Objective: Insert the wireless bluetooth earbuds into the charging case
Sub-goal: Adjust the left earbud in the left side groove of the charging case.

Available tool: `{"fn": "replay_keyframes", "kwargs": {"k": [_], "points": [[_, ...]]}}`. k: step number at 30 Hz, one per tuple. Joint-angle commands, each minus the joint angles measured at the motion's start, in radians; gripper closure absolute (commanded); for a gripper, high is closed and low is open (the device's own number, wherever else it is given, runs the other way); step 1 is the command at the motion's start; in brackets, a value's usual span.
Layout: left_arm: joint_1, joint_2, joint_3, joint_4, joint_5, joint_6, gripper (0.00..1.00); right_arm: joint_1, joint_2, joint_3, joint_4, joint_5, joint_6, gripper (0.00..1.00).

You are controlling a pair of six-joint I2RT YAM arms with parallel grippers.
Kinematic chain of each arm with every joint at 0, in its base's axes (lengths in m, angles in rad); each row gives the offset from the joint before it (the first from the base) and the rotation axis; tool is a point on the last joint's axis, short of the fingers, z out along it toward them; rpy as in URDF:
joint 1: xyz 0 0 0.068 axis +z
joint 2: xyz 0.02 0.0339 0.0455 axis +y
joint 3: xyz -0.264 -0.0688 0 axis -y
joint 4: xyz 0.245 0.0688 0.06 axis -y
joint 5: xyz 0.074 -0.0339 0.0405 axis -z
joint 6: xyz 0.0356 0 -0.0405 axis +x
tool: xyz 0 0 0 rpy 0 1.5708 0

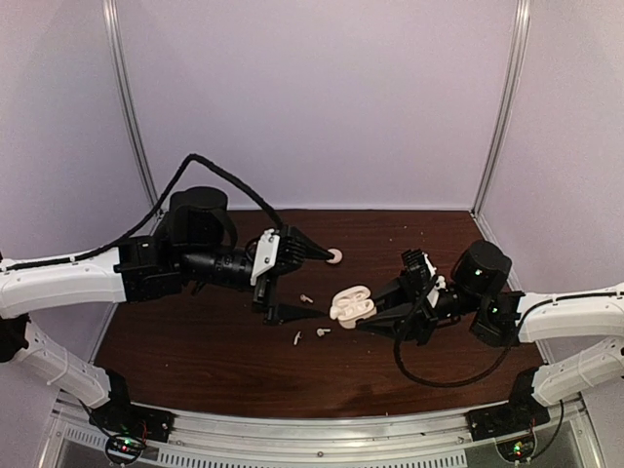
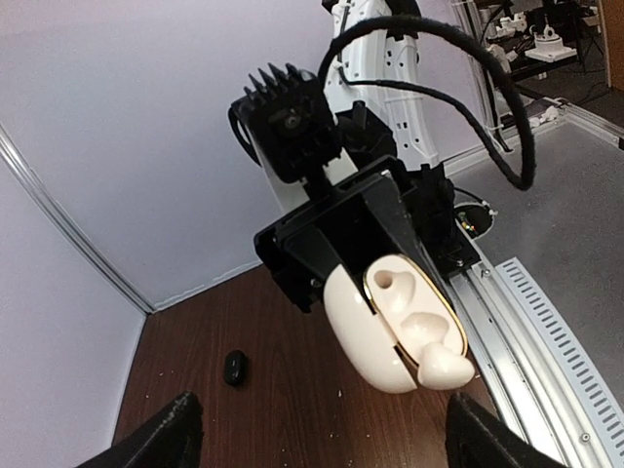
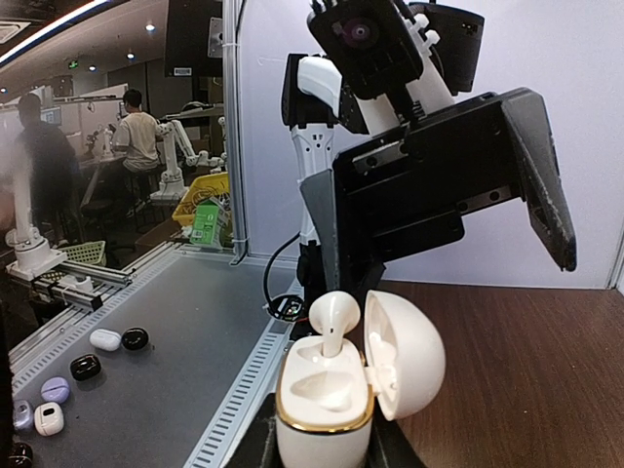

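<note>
The cream charging case point(image 1: 351, 304) is open, lid swung aside, and my right gripper point(image 1: 375, 314) is shut on its base. In the right wrist view the case point(image 3: 322, 409) stands upright between the fingers. One whitish earbud point(image 3: 334, 322) has its stem in the far slot and its head sticks out; the near slot is empty. My left gripper point(image 1: 320, 285) is open and empty, facing the case point(image 2: 390, 322) and the earbud point(image 2: 444, 366), with its fingers point(image 2: 161, 434) wide apart. Three whitish earbuds point(image 1: 306, 298) point(image 1: 297, 337) point(image 1: 323, 331) lie on the table. A small black case point(image 2: 235, 368) lies on the wood.
A small round whitish object point(image 1: 334, 256) lies by the left gripper's far finger. The metal rail point(image 1: 322, 429) runs along the near table edge. Walls close the back and sides. Several small cases point(image 3: 105, 339) lie on a grey surface beyond the table edge.
</note>
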Motion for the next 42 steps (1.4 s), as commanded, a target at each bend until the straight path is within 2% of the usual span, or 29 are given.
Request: {"fn": "replay_keyframes", "kwargs": {"k": [1, 42], "points": [[0.001, 0.015, 0.036, 0.024, 0.029, 0.019, 0.13, -0.001, 0.002, 0.023, 0.025, -0.014, 0.007, 1.0], [0.0, 0.076, 0.09, 0.044, 0.104, -0.033, 0.21, 0.005, 0.023, 0.021, 0.006, 0.033, -0.002, 1.0]]}}
